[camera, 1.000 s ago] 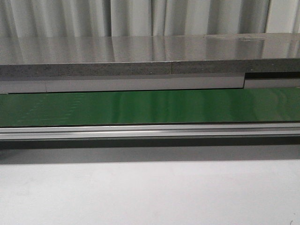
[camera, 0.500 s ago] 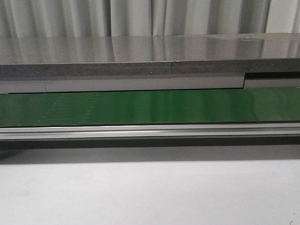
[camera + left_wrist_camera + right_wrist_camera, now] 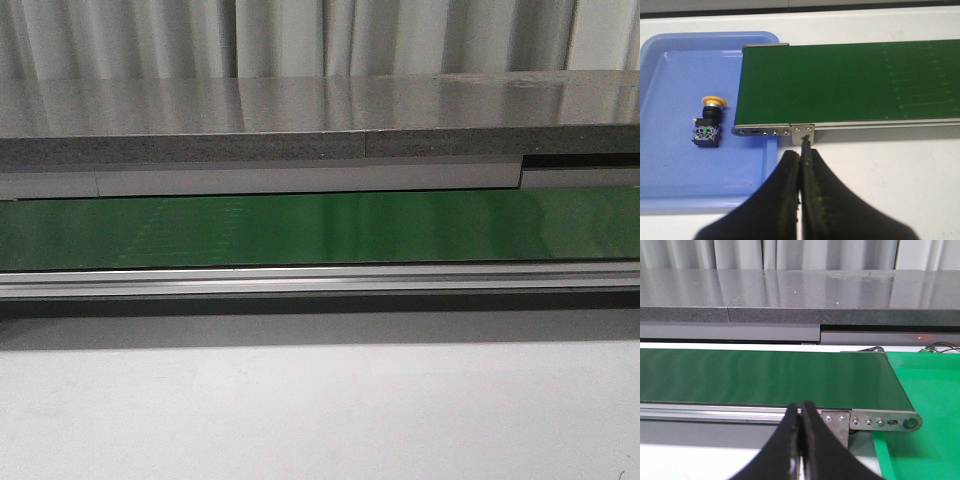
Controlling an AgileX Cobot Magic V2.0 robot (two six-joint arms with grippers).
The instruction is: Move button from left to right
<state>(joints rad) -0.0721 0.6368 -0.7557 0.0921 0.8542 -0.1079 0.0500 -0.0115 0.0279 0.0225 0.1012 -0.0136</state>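
Pale pleated curtains (image 3: 300,35) hang behind a long grey stone-look counter (image 3: 300,125) that runs the full width of the front view. Below its front edge a green conveyor belt (image 3: 320,228) stretches from side to side, bounded by an aluminium rail (image 3: 320,280), and a white table (image 3: 320,410) fills the foreground. Neither arm nor the button shows here.

In the left wrist view, the belt ends at a metal bracket over a blue tray (image 3: 670,170) resting on the white table. The button (image 3: 709,123) lies on its side in the tray, just beside the belt's end, orange-yellow cap pointing away from the camera, black body with a green spot nearer. The left gripper (image 3: 801,165) hovers over the white table near the tray's corner, its black fingers pressed together with nothing between them, well apart from the button.

In the right wrist view, the belt's other end meets a bright green mat (image 3: 925,410), the counter's front edge behind. The right gripper (image 3: 800,412) is likewise clenched and empty, just before the rail.
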